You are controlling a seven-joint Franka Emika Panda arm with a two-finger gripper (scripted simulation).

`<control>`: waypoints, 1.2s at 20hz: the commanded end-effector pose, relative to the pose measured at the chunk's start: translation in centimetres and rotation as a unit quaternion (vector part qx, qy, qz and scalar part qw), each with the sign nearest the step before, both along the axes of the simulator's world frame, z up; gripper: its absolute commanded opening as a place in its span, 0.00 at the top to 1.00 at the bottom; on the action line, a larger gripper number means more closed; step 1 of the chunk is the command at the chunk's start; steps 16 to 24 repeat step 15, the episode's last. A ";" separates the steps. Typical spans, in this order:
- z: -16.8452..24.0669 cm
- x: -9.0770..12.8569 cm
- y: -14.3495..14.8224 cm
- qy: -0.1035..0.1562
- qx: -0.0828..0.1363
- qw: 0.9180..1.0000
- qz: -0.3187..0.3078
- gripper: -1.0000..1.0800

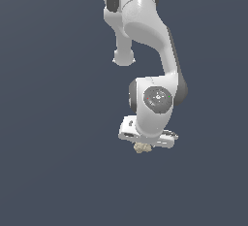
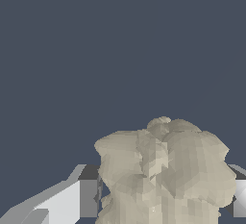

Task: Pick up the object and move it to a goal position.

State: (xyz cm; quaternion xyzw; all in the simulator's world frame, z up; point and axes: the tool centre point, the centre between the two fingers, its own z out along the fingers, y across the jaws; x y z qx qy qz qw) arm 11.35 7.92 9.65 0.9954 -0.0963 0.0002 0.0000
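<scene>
Only object (image 2: 166,175) between gripper (image 2: 163,196) fingers

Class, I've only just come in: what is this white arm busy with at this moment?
A white Panda arm reaches down over a plain dark grey surface. Its gripper has a small lumpy beige clump between its fingers. In the wrist view the clump fills the space between the two fingers, so it looks grasped. No goal marker is visible.

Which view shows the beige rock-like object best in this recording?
The wrist view: the lumpy object fills much of the picture, its bumpy surface plain, sitting between the gripper fingers. In the exterior view the object is only a tiny tan clump peeking out below the white gripper, mostly hidden.
</scene>
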 end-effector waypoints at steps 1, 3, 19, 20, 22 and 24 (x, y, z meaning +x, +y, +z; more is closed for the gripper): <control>0.5 0.9 -0.1 0.000 0.000 1.000 0.000 1.00; 0.7 1.4 -0.2 0.000 0.000 1.000 0.000 1.00; 1.4 2.8 -0.4 0.000 0.000 1.000 0.000 1.00; 1.4 2.8 -0.4 0.000 0.000 1.000 0.000 1.00; 1.4 2.8 -0.4 0.000 0.000 1.000 0.000 1.00; 1.4 2.8 -0.4 0.000 0.000 1.000 0.000 1.00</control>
